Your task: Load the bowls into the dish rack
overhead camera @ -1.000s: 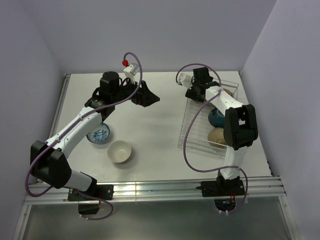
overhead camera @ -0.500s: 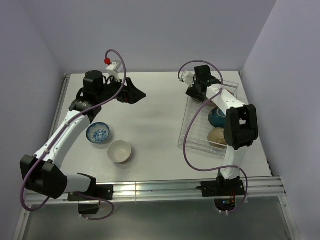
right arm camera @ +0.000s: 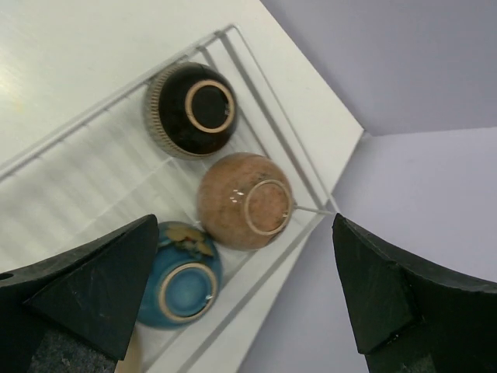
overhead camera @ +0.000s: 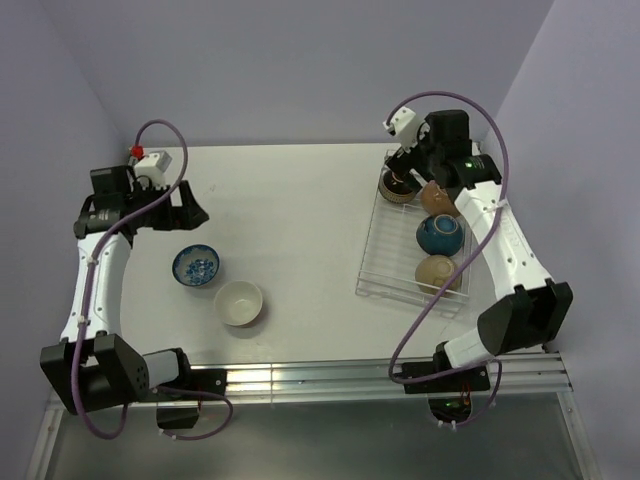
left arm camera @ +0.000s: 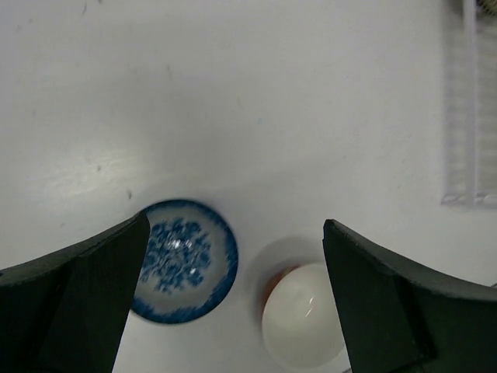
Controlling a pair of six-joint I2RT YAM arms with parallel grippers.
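I'm reading both sets of jaws as spread wide, with nothing held in either.

The left gripper [left arm camera: 234, 227] is hanging above the left side of the table [overhead camera: 300, 220], well clear of the surface and looking down at two bowls. The blue-patterned bowl [left arm camera: 182, 260] and the cream-white bowl [left arm camera: 304, 315] are both sitting upright on the bare tabletop. They're lying just beside each other with a small gap between them, the cream-white one nearer the arm bases. Neither finger is touching either bowl.

The right gripper [right arm camera: 245, 220] is hovering over the far end of the dish rack [overhead camera: 388, 255], which is sitting on the right side of the table. I'm counting four bowls in the rack:
- The black bowl [right arm camera: 190, 109] is sitting at the far end, rim down with its foot ring facing up.
- The brown bowl [right arm camera: 245, 200] is sitting just beside it, also flipped over.
- The dark blue bowl [right arm camera: 182, 284] is lying next along toward the near end, flipped too. It's close against the brown one, and I'm not able to tell whether they touch.
- The tan bowl [overhead camera: 438, 272] is sitting at the near end. I'm only getting it from overhead, so I can't tell which way up it is.

The right fingers aren't touching any of them.
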